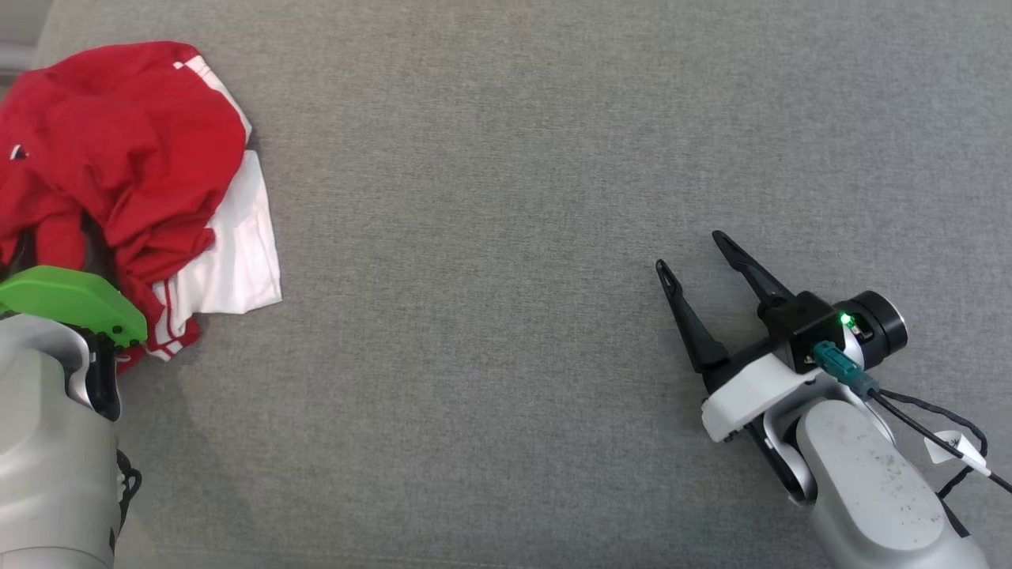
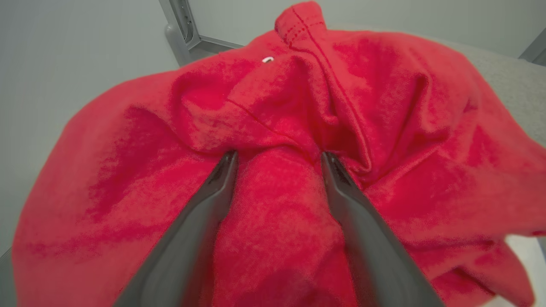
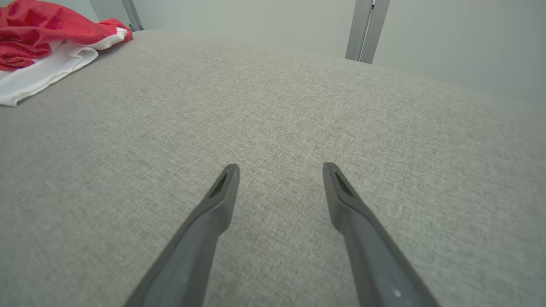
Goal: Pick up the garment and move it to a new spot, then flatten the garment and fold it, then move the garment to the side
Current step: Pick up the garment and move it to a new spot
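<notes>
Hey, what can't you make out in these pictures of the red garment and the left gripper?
- Garment: head view, left edge cuts it off; crumpled, so its type is unclear.
- Left gripper: head view, green cover hides its fingers.
- Fingertips: left wrist view, sunk into red folds; grip unclear.

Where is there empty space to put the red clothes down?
The wide grey surface between the red garment and the right gripper is bare. The left side is crowded: the garment lies bunched there, with the open left gripper pressed into it.
</notes>
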Controlling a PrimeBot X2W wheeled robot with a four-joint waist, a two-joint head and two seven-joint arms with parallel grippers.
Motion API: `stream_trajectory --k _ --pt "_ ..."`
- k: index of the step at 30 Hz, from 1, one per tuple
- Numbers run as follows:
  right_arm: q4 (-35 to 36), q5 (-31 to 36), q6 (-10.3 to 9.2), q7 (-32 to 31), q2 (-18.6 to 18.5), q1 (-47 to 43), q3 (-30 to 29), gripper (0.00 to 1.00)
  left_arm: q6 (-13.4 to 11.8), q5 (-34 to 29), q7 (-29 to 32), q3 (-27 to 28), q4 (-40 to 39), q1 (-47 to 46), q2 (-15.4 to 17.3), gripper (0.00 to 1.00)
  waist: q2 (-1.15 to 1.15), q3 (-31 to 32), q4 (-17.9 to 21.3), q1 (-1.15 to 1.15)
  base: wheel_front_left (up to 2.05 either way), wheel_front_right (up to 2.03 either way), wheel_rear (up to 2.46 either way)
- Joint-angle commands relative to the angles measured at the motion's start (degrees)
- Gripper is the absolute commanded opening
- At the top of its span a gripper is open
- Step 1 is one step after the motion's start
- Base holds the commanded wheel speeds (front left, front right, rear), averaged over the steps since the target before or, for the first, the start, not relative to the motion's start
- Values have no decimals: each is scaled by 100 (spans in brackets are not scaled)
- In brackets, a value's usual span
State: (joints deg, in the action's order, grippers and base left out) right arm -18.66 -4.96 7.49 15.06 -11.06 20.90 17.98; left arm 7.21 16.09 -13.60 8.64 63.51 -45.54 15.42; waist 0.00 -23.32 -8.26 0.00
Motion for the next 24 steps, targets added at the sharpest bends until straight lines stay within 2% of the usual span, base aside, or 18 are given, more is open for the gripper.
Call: stream_trajectory --k 1,2,7,11,15,24 --pt "-6 -36 0 17 13 78 -38 100 -20 -22 -16 -22 74 -135 38 13 0 -178 211 0 0 0 0" --pt "-4 -37 0 17 34 73 -65 100 -28 -33 -47 -39 129 -179 55 0 0 -173 224 0 0 0 0" --pt "-47 -47 0 17 98 -6 -163 100 -98 -75 -144 -63 130 -235 115 0 0 -25 252 0 0 0 0" --pt "-86 -56 0 17 184 -87 -245 100 -126 -149 -165 -61 -206 -176 168 0 0 159 242 0 0 0 0" --pt "-132 -56 0 17 265 -165 -287 100 -172 -248 -163 -62 -723 66 38 0 0 335 247 0 0 0 0" --pt "-206 -118 0 16 459 -330 -369 100 -47 -590 -165 -465 -1711 313 -370 0 0 768 531 0 0 0 0"
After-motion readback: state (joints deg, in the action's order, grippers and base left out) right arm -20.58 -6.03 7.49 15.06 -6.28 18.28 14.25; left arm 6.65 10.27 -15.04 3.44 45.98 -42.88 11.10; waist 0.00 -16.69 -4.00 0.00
